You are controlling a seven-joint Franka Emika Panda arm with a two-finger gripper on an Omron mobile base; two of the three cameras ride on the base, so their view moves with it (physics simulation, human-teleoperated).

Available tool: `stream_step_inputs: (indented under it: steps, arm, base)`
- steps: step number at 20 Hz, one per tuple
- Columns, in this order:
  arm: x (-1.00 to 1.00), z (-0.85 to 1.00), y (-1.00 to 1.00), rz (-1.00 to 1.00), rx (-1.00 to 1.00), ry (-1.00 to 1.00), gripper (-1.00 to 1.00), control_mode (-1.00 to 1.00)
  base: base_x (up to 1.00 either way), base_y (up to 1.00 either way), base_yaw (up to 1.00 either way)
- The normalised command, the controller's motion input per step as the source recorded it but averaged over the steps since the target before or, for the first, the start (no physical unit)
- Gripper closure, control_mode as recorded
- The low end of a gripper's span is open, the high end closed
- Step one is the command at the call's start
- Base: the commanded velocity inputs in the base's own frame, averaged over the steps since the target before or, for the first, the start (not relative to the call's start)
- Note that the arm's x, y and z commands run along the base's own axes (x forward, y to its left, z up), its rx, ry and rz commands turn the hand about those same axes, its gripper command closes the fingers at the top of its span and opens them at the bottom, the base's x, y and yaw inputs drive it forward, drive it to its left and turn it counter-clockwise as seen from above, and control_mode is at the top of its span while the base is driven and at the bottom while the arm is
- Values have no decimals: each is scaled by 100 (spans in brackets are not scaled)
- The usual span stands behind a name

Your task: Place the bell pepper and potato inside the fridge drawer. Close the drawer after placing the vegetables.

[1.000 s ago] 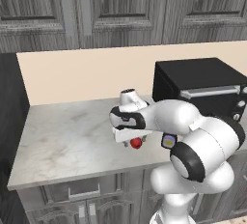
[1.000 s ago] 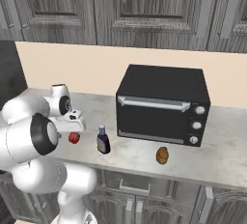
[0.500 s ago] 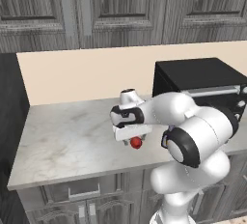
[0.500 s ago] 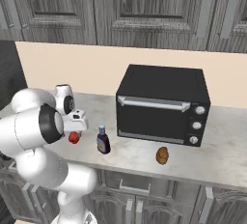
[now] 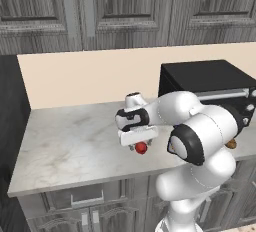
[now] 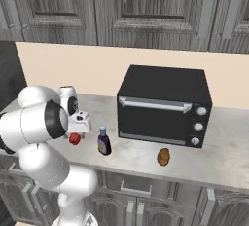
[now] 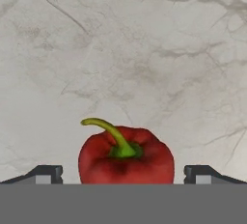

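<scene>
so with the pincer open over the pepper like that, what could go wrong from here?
1. The pincer is open around the bell pepper, which is round and glossy; closing off-centre could squirt it away across the counter.
2. The curved stem sticks up; descending further might press on it and tip the pepper.
3. The small bottle stands close by; a wide swing could topple it.

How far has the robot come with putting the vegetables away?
Nothing looks finished. The bell pepper sits on the counter between the tips of the open gripper, not gripped. The potato lies before the toaster oven. Both placements and closing the drawer remain.
</scene>
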Motion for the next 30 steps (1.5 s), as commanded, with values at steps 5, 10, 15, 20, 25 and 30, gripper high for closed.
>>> stream_step_inputs:
  steps: [5, 10, 15, 20, 25, 30]
  arm:
    - [0, -11, -8, 0, 0, 0, -100, -100]
    - [-17, -12, 0, 0, 0, 0, -100, -100]
    - [-38, -16, 0, 0, 0, -2, -100, -100]
    - [-13, -11, 0, 0, 0, -2, -100, -100]
    - [0, -20, 0, 0, 0, -3, 100, -100]
    - [0, -20, 0, 0, 0, -6, 100, -100]
  base:
    - [0, 0, 0]
    - [0, 0, 0]
    - [0, 0, 0]
    - [0, 0, 0]
    - [0, 0, 0]
    - [0, 0, 0]
